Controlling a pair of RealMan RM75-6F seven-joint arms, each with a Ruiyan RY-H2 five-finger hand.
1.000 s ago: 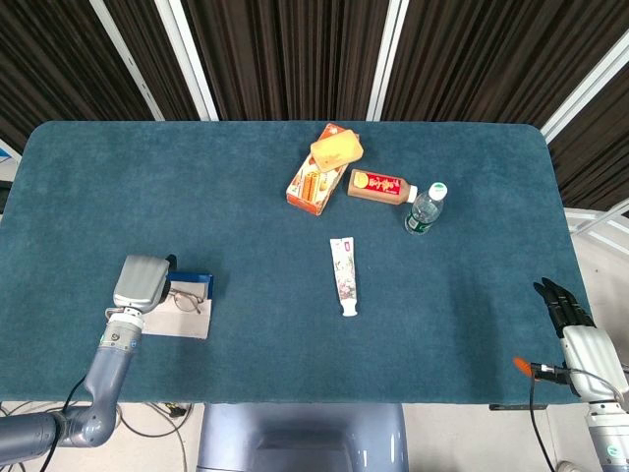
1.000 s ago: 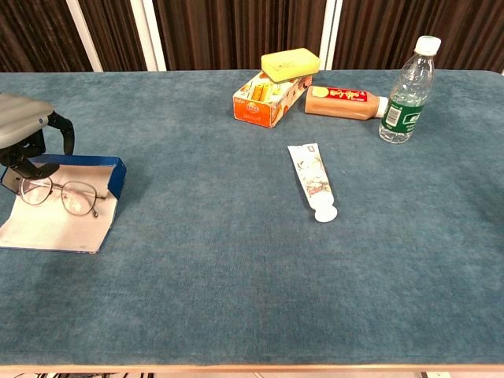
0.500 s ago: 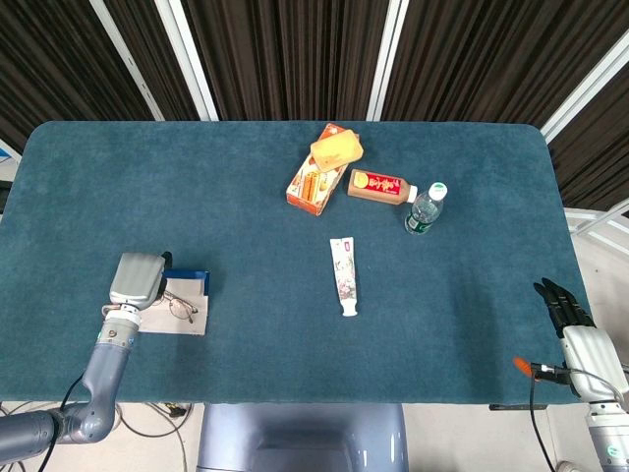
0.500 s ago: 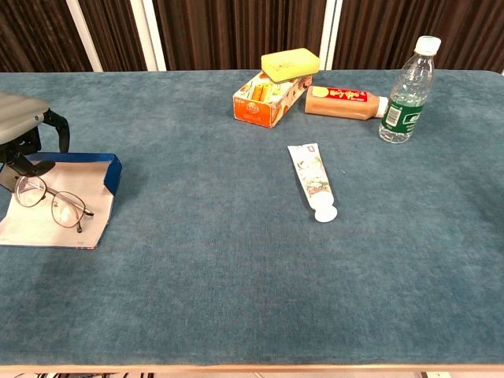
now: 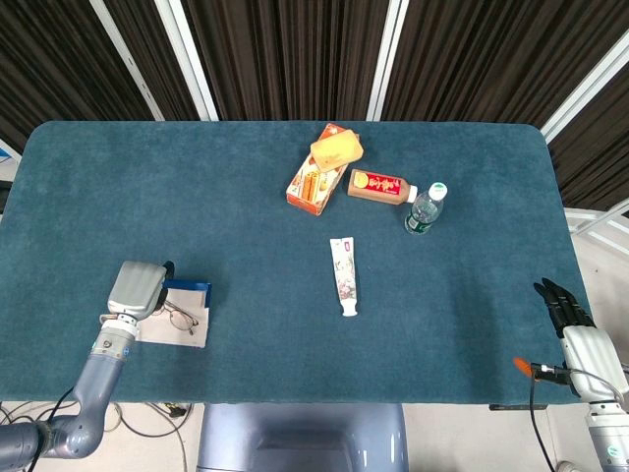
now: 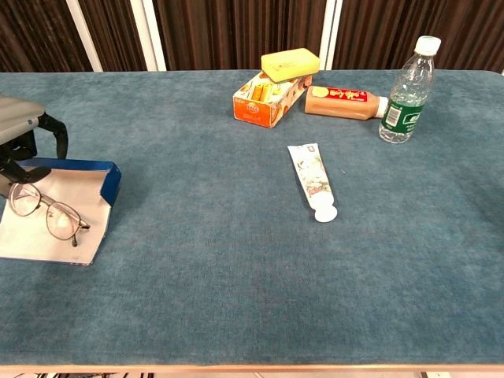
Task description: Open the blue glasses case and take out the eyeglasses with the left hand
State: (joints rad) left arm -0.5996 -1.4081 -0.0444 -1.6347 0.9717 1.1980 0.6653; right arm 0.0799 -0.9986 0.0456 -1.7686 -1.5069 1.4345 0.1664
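Since half a second ago: thin wire-framed eyeglasses (image 6: 46,213) have rotated and slid toward the near-left; left hand (image 6: 22,140) pulled a little toward the robot with them.

Left hand, grey shell with dark fingers, sits at the table's near-left edge over the far-left corner of the opened blue glasses case with pale lining (image 6: 67,226). Fingers (image 6: 55,134) curl down; they look closed on the far blue wall of the case, though the contact point is partly hidden. Eyeglasses lie across the pale lining, tilted, lenses toward the near side. Case's blue wall stands up on its far and right sides.

Right hand (image 5: 565,306) is at the near-right table edge, dark fingers together and pointing away, holding nothing.

Mid-table: white toothpaste tube (image 6: 313,181). Far side: orange carton (image 6: 266,98) with yellow sponge block (image 6: 290,63) on top, brown bottle lying flat (image 6: 344,102), upright clear water bottle with green label (image 6: 409,90). All on the teal cloth-covered table (image 6: 236,260).
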